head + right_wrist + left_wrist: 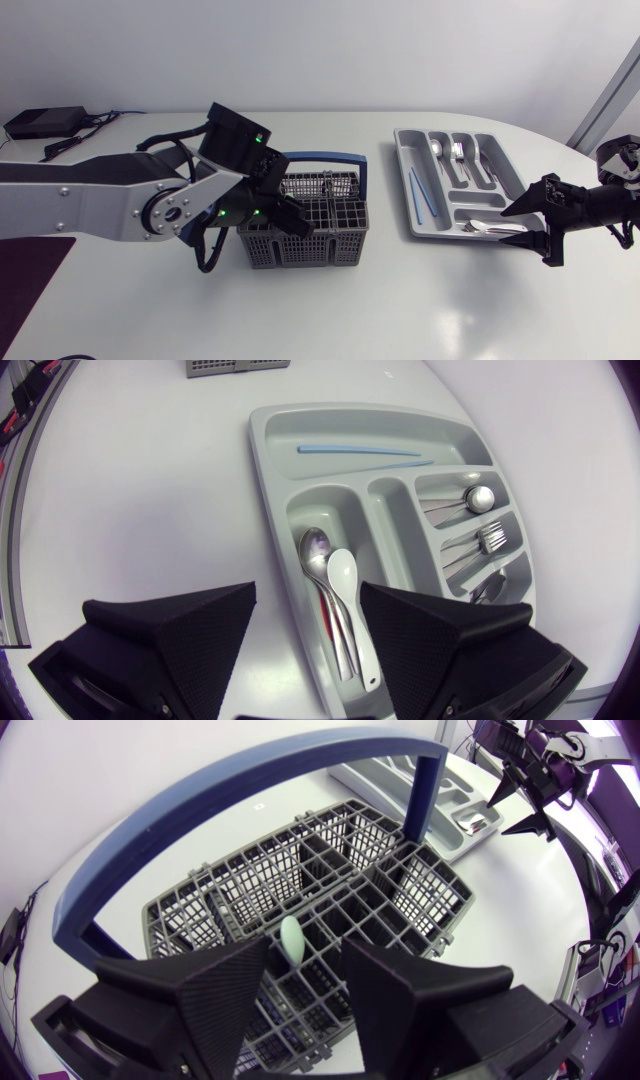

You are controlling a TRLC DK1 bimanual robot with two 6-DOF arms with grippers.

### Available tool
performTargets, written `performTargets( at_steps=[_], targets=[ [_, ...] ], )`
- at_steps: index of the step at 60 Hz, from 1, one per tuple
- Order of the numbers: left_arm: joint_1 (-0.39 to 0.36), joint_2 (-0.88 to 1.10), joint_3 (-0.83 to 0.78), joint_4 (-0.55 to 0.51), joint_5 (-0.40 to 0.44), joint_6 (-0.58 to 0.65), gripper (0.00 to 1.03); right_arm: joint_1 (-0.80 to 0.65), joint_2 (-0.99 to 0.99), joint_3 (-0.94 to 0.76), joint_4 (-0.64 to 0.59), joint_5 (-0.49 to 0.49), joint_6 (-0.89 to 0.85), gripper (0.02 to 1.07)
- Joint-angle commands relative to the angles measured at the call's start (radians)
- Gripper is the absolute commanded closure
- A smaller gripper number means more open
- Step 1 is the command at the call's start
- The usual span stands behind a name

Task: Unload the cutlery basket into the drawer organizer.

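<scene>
Fingers apart over the cutlery basket (410, 895), the left gripper (303, 952) should drop straight and pinch the pale green utensil (291, 935) squarely; the right gripper (308, 600) hangs well apart from the basket, fingers likewise apart.

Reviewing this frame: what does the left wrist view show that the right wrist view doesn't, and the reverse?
Only the left wrist view shows the inside of the cutlery basket under its blue handle, with a pale green piece in a compartment just ahead of the open left fingers.

Only the right wrist view shows what lies in the drawer organizer: a metal spoon and a white spoon sharing one compartment, thin blue sticks in the long one, and a fork.

Both views show basket and organizer, at least in part.
</scene>
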Motion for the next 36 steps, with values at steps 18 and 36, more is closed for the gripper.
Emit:
performTargets(
  at_steps=[18, 36],
  targets=[
    [0.012, 0.038, -0.041, 0.066, -0.013, -0.033, 0.66, -0.013, -0.018, -0.025, -0.004, -0.003, -0.007, 0.31],
    [0.023, 0.038, -0.058, 0.089, -0.013, -0.038, 0.9, -0.015, -0.02, -0.027, -0.005, -0.006, -0.009, 0.31]
  ],
)
